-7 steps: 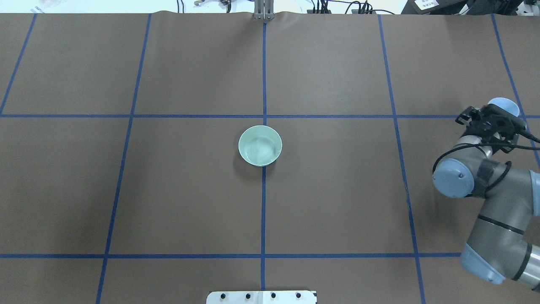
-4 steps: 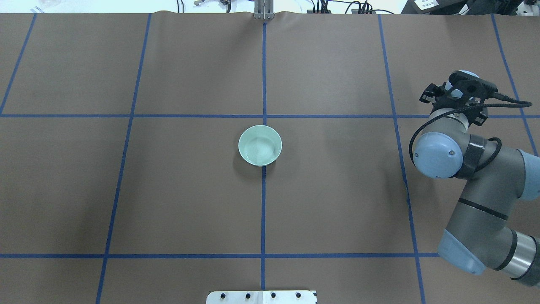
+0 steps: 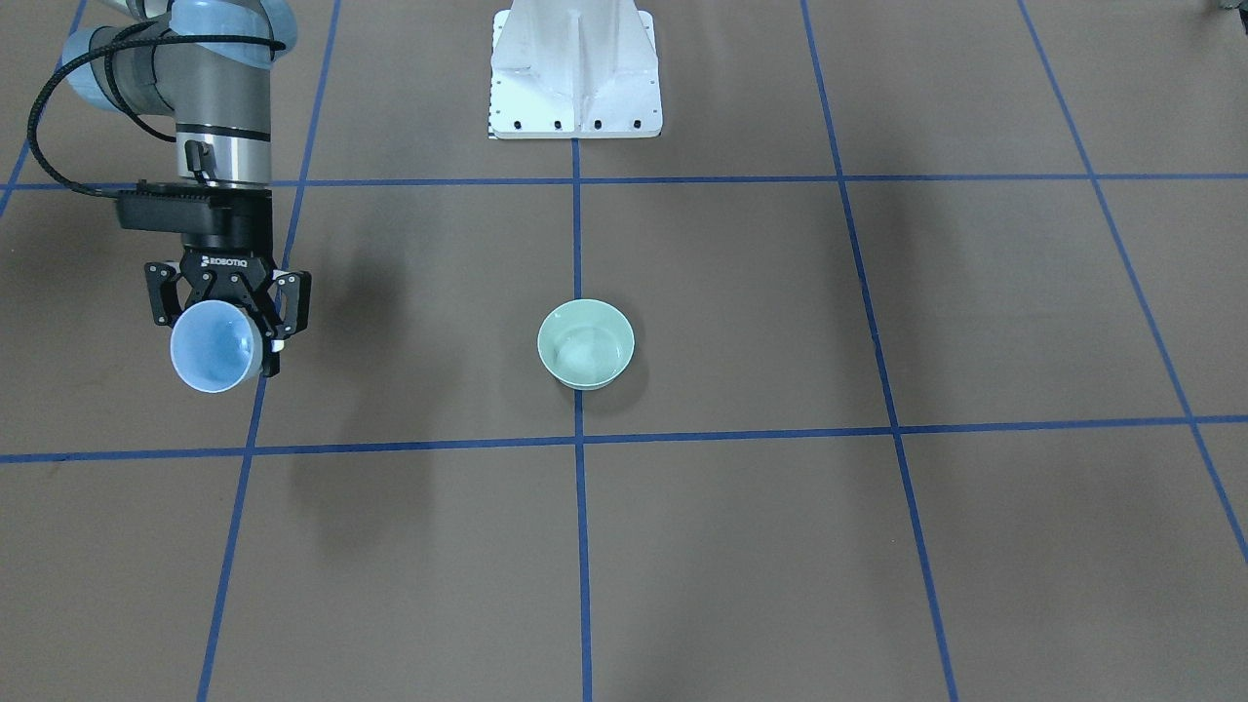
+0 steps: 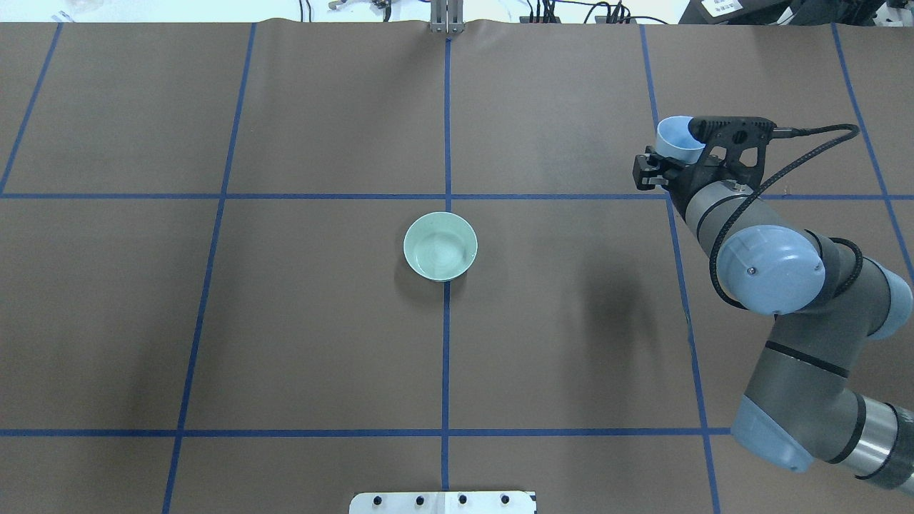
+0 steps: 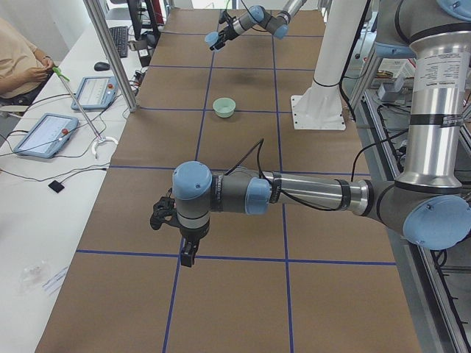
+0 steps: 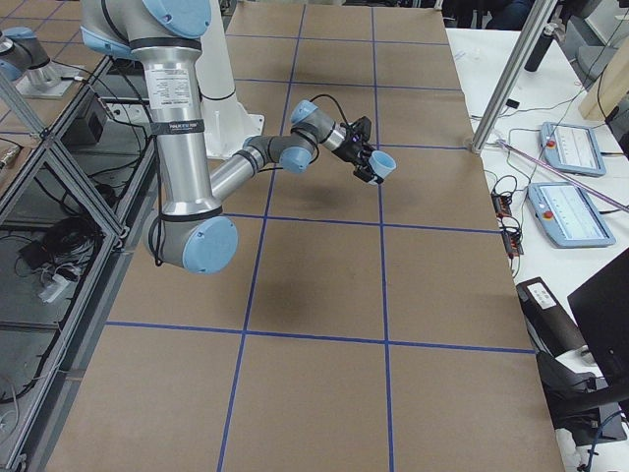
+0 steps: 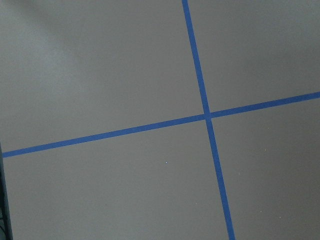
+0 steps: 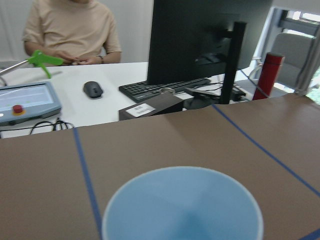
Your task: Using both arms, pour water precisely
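My right gripper [image 3: 224, 333] is shut on a light-blue cup [image 3: 209, 357], held above the table at its right side, well to the bowl's side. The overhead view has the cup [image 4: 675, 137] just beyond the right gripper [image 4: 684, 160], and its rim [image 8: 182, 205] fills the bottom of the right wrist view. Whether water is in it, I cannot tell. A pale green bowl [image 4: 440, 246] stands at the table's centre on a blue tape line. My left gripper [image 5: 188, 254] shows only in the exterior left view, pointing down over the table's left end; I cannot tell its state.
The white bolted pedestal [image 3: 575, 73] stands at the robot's side of the table. Blue tape lines [image 7: 206, 116] grid the brown surface. Beyond the far edge are a desk with a monitor [image 8: 200, 45], a keyboard and a seated person [image 8: 72, 30].
The right arm has swung away from the table's right edge, forward and toward the middle, bringing the blue cup with it. The bowl has not moved.
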`<state>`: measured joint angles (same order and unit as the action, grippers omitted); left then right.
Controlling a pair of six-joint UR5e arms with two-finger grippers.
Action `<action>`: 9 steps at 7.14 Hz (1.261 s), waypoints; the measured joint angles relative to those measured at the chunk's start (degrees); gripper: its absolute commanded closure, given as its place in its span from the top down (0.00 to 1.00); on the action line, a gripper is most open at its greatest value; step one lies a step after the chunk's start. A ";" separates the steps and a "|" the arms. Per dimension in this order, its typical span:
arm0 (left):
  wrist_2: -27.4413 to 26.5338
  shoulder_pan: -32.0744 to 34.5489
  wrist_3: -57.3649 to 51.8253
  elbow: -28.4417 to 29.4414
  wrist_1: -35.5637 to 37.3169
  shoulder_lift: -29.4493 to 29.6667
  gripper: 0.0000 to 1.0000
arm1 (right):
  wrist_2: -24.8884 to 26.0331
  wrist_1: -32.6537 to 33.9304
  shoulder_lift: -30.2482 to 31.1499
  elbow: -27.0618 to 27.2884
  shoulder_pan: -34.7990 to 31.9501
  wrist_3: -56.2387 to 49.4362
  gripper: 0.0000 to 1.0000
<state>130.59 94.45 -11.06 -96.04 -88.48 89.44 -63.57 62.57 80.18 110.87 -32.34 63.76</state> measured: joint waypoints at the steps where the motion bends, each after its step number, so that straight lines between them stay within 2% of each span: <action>1: 0.07 0.02 -0.01 -0.22 -0.07 -0.54 1.00 | -4.28 -2.84 -0.66 0.08 0.30 -5.95 0.00; 3: 0.10 0.03 0.01 -0.35 -0.11 -0.94 1.00 | -13.98 -12.23 -1.44 -0.07 0.25 -22.62 0.00; 5: 0.11 0.03 0.07 -0.38 -0.09 -1.14 1.00 | -21.97 -16.46 -3.48 -0.84 0.57 -31.13 0.00; 6: 0.11 0.03 0.07 -0.38 -0.05 -1.17 1.00 | -26.58 -15.24 -6.26 -1.91 0.68 -32.90 0.00; 7: 0.11 0.03 0.07 -0.36 -0.04 -1.19 1.00 | -29.79 -10.72 -9.79 -2.67 0.88 -33.44 0.00; 9: 0.11 0.03 0.07 -0.38 -0.05 -1.47 1.00 | -31.45 2.76 -16.39 -3.52 1.73 -33.64 0.00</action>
<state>130.69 94.48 -10.99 -96.42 -88.53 87.97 -95.03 65.33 63.79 107.36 -30.62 30.12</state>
